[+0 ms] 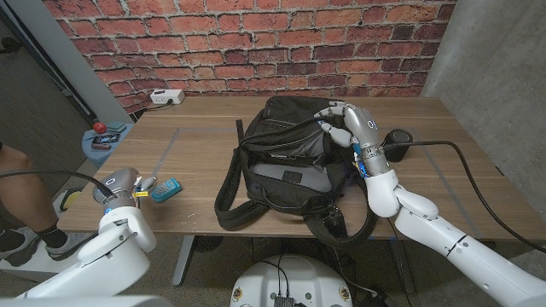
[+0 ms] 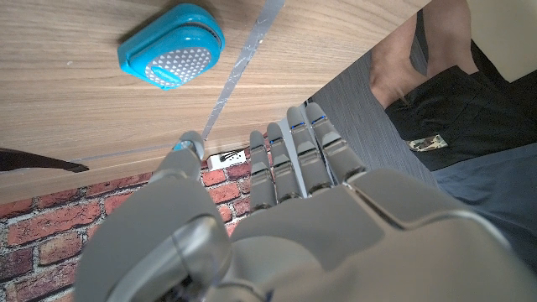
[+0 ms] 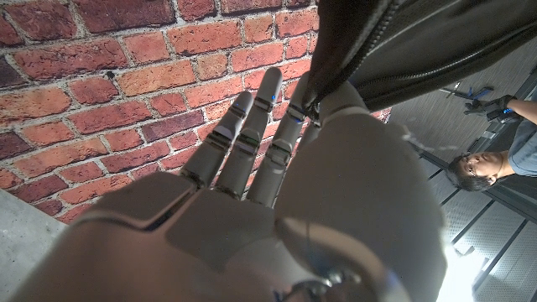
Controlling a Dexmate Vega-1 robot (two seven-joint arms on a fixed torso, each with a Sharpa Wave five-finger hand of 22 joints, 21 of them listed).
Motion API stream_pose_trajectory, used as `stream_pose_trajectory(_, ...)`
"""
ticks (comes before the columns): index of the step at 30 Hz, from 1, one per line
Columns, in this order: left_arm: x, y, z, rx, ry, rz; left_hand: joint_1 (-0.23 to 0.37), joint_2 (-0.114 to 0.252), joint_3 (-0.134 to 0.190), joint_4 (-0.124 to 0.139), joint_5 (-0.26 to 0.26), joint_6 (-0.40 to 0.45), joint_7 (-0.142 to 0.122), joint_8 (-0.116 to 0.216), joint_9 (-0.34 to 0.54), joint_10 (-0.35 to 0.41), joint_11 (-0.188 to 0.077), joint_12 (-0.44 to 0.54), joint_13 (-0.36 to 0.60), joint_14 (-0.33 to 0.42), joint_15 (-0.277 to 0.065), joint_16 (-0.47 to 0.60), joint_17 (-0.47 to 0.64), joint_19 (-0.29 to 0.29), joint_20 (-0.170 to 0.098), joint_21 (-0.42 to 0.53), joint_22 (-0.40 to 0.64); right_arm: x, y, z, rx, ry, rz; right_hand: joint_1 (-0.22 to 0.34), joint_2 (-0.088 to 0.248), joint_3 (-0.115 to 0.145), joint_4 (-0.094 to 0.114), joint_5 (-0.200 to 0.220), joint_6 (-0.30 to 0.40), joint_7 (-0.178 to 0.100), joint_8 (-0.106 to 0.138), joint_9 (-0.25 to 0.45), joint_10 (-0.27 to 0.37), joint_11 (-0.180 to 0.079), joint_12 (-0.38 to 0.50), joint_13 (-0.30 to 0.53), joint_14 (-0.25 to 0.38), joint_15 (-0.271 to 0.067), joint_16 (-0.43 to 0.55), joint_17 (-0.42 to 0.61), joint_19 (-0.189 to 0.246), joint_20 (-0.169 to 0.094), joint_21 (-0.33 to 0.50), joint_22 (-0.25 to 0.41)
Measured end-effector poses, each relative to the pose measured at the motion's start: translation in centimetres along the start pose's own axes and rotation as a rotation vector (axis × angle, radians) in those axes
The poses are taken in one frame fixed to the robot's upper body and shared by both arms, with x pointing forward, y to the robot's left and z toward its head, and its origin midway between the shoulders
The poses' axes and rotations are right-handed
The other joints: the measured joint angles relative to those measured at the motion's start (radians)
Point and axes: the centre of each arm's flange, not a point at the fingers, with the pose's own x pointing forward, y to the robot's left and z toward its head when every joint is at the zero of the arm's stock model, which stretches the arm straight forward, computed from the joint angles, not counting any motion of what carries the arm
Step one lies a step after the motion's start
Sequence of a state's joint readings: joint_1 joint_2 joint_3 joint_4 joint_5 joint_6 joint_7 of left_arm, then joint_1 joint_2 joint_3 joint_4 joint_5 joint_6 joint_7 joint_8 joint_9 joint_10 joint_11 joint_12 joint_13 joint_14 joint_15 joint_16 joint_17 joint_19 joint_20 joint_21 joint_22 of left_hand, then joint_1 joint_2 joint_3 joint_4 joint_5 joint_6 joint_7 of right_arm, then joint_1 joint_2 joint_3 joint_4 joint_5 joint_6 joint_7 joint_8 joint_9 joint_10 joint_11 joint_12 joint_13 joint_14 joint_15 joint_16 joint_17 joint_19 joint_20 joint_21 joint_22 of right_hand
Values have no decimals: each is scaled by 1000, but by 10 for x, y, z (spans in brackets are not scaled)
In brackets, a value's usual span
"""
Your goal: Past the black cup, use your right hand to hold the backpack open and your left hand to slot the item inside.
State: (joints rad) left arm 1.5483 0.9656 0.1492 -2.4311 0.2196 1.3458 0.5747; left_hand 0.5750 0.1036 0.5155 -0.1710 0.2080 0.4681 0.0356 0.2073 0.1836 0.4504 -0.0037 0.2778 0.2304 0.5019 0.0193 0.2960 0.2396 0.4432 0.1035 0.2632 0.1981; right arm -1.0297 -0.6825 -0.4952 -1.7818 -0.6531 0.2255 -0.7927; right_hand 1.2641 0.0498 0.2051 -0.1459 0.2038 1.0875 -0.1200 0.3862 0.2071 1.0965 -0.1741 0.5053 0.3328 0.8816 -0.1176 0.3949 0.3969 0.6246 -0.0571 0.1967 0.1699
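The backpack [image 1: 286,162] lies unzipped mid-table, its flap pinched up by the right hand [image 1: 345,124]. The teal item [image 1: 167,188] lies near the left edge, just beside the empty, spread left hand [image 1: 136,186]. A black cup [image 1: 397,141] stands right of the backpack.

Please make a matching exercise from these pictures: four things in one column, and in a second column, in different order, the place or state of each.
Things:
1. backpack
2. blue item
3. right hand
4. black cup

Places or states:
A. on the table near the left hand
B. open, in the table's middle
C. right of the backpack, behind the right wrist
D. grips the backpack's top edge

Pairs: 1-B, 2-A, 3-D, 4-C
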Motion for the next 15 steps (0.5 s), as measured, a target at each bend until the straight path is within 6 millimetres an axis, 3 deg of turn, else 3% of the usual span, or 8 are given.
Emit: stream_pose_trajectory(15, 11, -4, 8, 16, -22, -31, 14, -10, -10, -4, 0, -4, -4, -4, 0, -9, -9, -4, 0, -9, -9, 4, 5, 0, 0, 0, 5, 13, -2, -5, -9, -11, -30, 3, 5, -10, -1, 4, 0, 0, -5, 0, 2, -2, -1, -1, 3, 3, 0, 5, 0, 0, 0, 5)
